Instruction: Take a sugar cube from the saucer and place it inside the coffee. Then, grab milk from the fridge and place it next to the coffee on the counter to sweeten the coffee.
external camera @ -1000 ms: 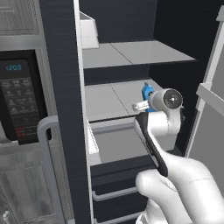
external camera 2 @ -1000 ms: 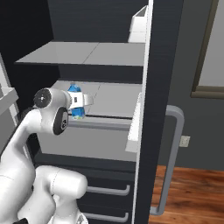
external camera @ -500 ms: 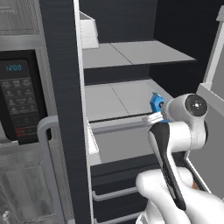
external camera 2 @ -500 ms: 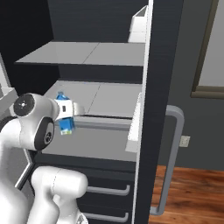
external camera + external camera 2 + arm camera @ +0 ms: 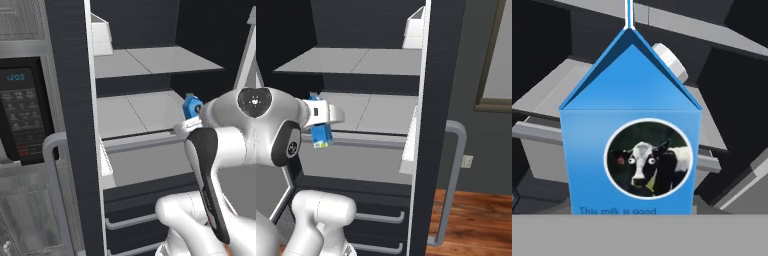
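The milk [image 5: 629, 145], a blue gable-top carton with a cow picture and a white cap, sits close up in the hand view. My gripper [image 5: 321, 120] is shut on it and holds it in the air, just in front of the middle shelf's front edge of the open fridge [image 5: 356, 62]. From the left base view the milk [image 5: 191, 106] peeks out behind my white wrist, with the gripper [image 5: 186, 122] beside the shelf's right end. The fingertips are in front of the carton's lower part in the hand view. Sugar cube, saucer, coffee and counter are out of view.
The dark fridge door [image 5: 436, 125] with its grey handle [image 5: 452, 185] stands open on the right; a white door bin [image 5: 415, 30] sits high on it. A black microwave [image 5: 22, 110] is at the left. Drawers [image 5: 376, 220] lie below the shelves, wood floor [image 5: 476, 220] at the right.
The arm has drawn the milk off the middle shelf and out past its front edge, rightward in the left base view and leftward and lower in the right base view.
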Motion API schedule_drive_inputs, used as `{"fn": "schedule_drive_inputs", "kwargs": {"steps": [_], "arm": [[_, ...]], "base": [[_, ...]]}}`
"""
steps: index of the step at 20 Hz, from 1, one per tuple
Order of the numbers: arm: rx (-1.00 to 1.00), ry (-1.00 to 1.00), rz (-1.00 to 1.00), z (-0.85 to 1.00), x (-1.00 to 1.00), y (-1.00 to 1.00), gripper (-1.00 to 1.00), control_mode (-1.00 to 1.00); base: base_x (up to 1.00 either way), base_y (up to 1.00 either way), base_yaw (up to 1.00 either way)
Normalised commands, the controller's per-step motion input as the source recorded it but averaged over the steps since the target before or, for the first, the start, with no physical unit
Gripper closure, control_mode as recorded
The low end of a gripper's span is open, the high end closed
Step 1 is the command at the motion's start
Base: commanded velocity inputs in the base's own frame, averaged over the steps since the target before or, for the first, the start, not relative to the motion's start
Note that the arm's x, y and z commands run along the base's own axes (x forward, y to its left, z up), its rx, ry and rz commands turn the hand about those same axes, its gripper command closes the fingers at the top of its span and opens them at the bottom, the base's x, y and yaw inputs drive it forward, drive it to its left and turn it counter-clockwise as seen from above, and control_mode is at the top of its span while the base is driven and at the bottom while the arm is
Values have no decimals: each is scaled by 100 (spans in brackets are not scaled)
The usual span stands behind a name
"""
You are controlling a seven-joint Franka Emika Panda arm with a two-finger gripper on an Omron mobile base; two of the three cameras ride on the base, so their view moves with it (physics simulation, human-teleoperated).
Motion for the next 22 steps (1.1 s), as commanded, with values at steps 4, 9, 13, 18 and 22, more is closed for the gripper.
{"fn": "schedule_drive_inputs", "kwargs": {"steps": [4,9,13,18,22], "arm": [[-1,2,0,-3,-4,4,100,-100],[0,1,0,-3,-19,11,100,-100],[0,0,-1,-2,-18,7,100,100],[0,0,0,0,0,0,100,100],[0,0,0,0,0,0,100,100]], "base": [[0,0,0],[0,0,0],[-70,26,-11],[-100,32,-43],[-97,23,-70]]}}
